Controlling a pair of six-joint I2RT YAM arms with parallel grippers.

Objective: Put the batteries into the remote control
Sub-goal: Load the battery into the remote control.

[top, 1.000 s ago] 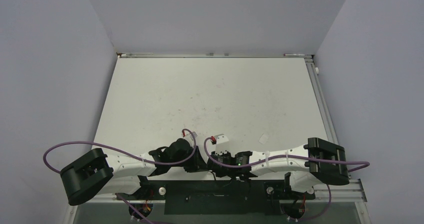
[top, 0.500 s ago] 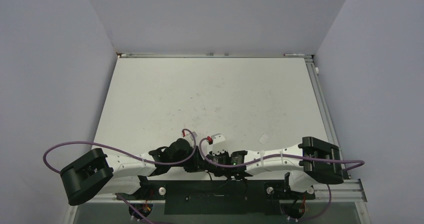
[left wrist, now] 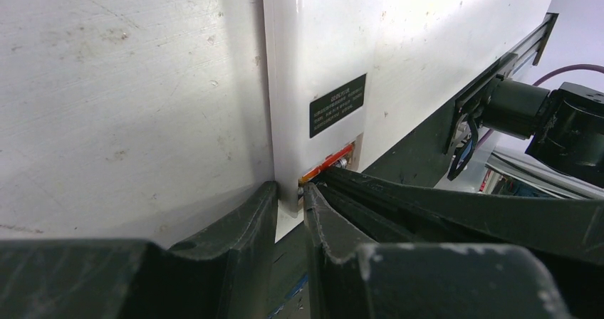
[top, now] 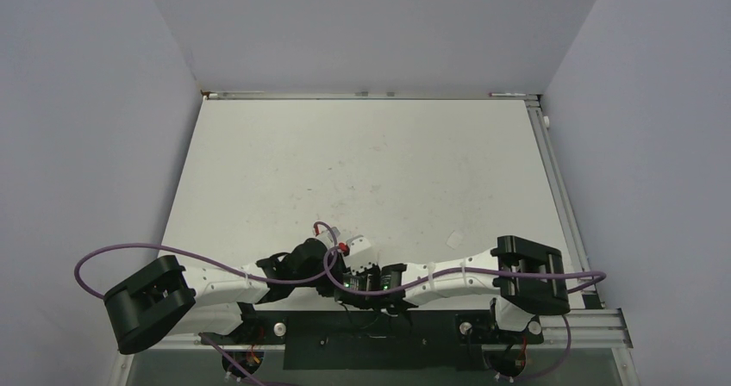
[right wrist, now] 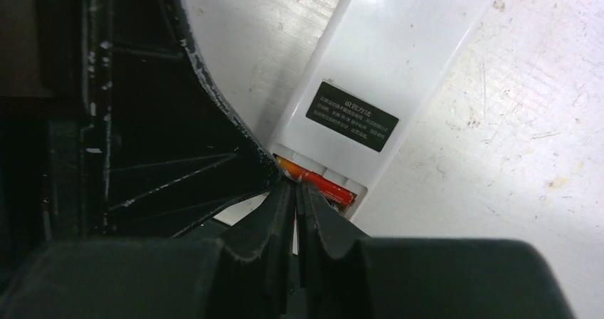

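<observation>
Remote control point(right wrist: 399, 55): white back up.
Sticker point(right wrist: 352, 116): black, Chinese print unreadable.
Battery point(right wrist: 324, 184): 1, orange, in open compartment.
Left gripper point(left wrist: 290, 192): pinching remote control's end.
Right gripper point(right wrist: 295, 191): closed, tips at battery.

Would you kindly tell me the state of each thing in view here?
remote control: lying back up on the table, battery compartment uncovered.
battery: orange, lying in the compartment.
left gripper: closed on the remote's edge beside the compartment.
right gripper: shut, tips on the battery.
</observation>
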